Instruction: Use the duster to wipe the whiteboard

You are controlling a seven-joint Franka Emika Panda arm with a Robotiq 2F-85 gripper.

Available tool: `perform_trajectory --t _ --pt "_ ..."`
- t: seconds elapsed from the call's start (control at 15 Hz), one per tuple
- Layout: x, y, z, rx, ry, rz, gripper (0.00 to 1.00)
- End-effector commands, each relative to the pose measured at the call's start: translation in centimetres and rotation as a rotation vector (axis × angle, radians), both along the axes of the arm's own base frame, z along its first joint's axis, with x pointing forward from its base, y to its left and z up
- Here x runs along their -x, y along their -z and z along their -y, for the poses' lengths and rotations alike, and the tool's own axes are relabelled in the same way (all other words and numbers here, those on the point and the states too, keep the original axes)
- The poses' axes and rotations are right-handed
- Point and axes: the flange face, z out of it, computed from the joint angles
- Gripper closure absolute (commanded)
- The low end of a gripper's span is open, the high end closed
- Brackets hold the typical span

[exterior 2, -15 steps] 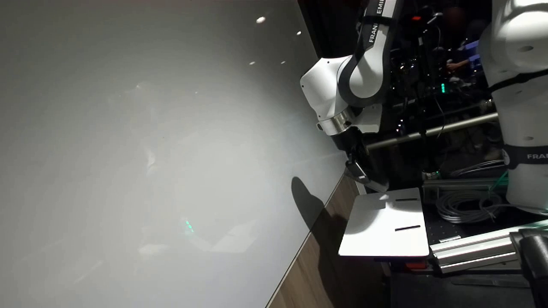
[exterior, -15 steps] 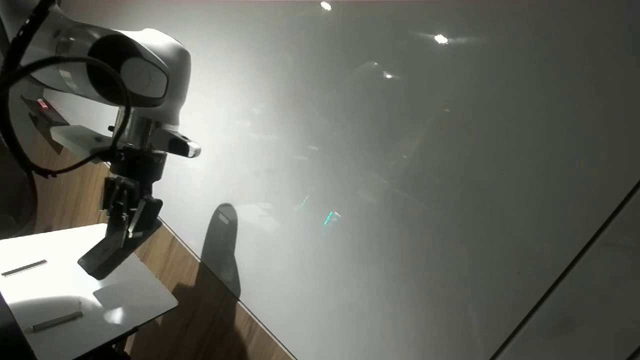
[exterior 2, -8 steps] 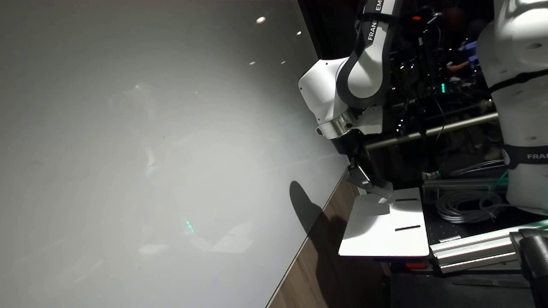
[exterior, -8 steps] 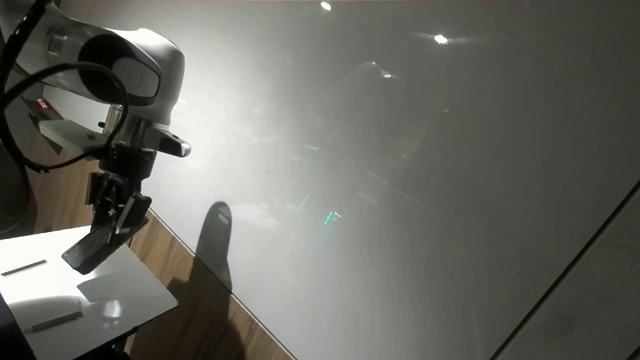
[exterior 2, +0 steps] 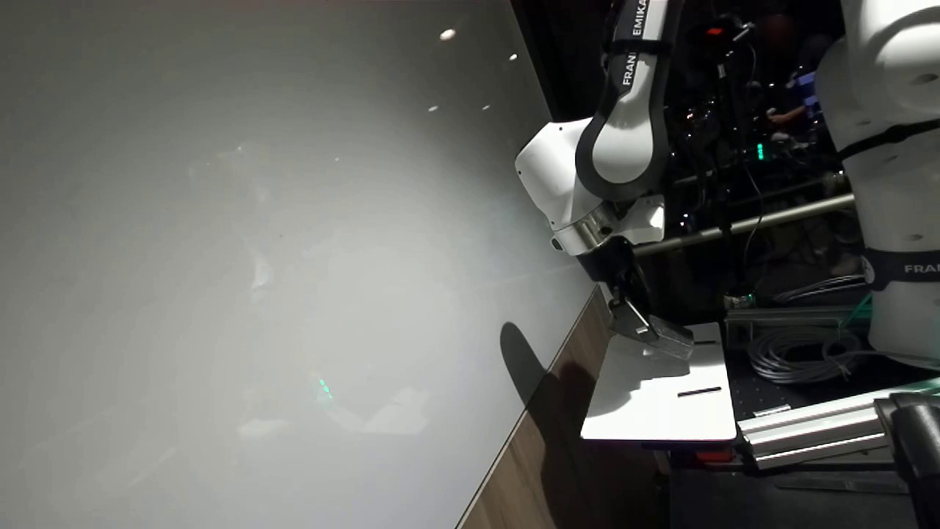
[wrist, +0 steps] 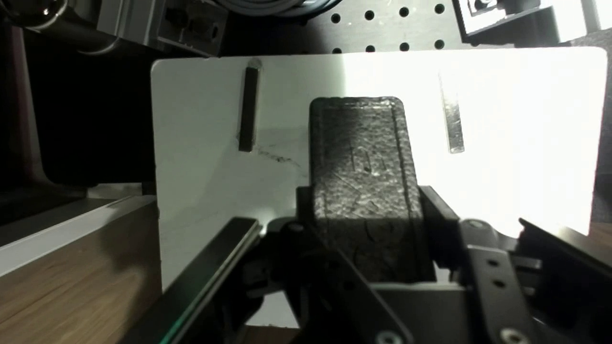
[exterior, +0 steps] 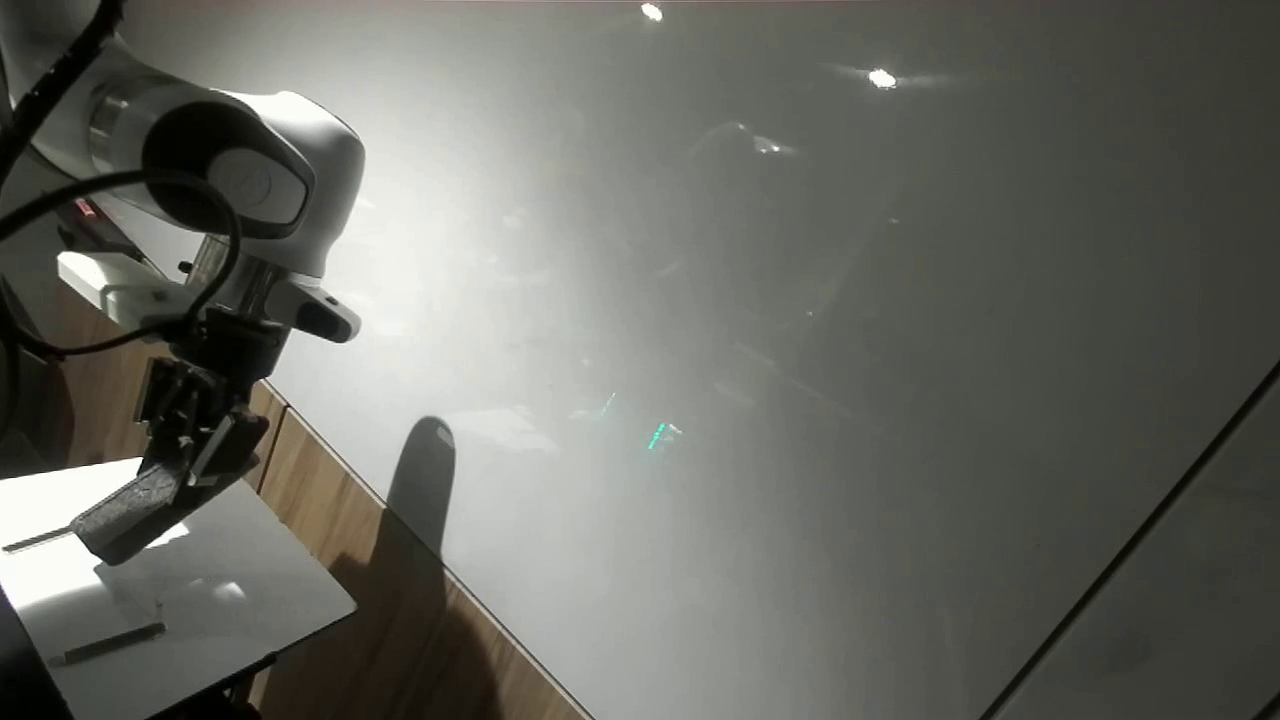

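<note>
The duster, an oblong dark grey block, is in the jaws of my gripper (wrist: pixel 366 205). In the wrist view the duster (wrist: pixel 358 138) sticks out forward between both fingers, which touch its sides. In both exterior views the gripper (exterior: pixel 195 465) (exterior 2: pixel 633 323) holds the duster (exterior: pixel 130 515) (exterior 2: pixel 672 339) tilted above the small white tabletop. I cannot tell the exact gap beneath it. The whiteboard (exterior: pixel 800 400) (exterior 2: pixel 294 257) is a large glossy grey-white panel beside the arm, apart from the duster. No drawn face can be made out on it. The whiteboard does not show in the wrist view.
The white tabletop (exterior: pixel 260 590) (exterior 2: pixel 639 415) (wrist: pixel 201 191) bears two thin dark bars (wrist: pixel 248 110) (wrist: pixel 452 119). A wood strip (exterior: pixel 320 480) (wrist: pixel 86 291) runs along the whiteboard's edge. A metal rail (exterior 2: pixel 815 430) and coiled cable (exterior 2: pixel 793 356) lie beside the tabletop.
My gripper has moved away from the whiteboard and slightly down over the tabletop, with the duster still held. The duster now partly covers one thin bar in an exterior view.
</note>
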Motion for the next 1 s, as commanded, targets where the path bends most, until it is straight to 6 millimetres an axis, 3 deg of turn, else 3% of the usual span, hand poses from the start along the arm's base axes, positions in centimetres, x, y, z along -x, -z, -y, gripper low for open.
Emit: perform_trajectory --t 0.0,0.2,0.67,0.93 --pt "0.1 0.9 -0.2 -0.025 -0.008 -0.024 0.71" --pt "0.0 1.3 -0.4 -0.024 -0.018 -0.016 0.71" --pt "-3.0 0.7 -0.3 -0.024 -0.018 0.026 0.71" --pt "-3.9 1.5 0.4 -0.015 -0.007 0.015 0.71"
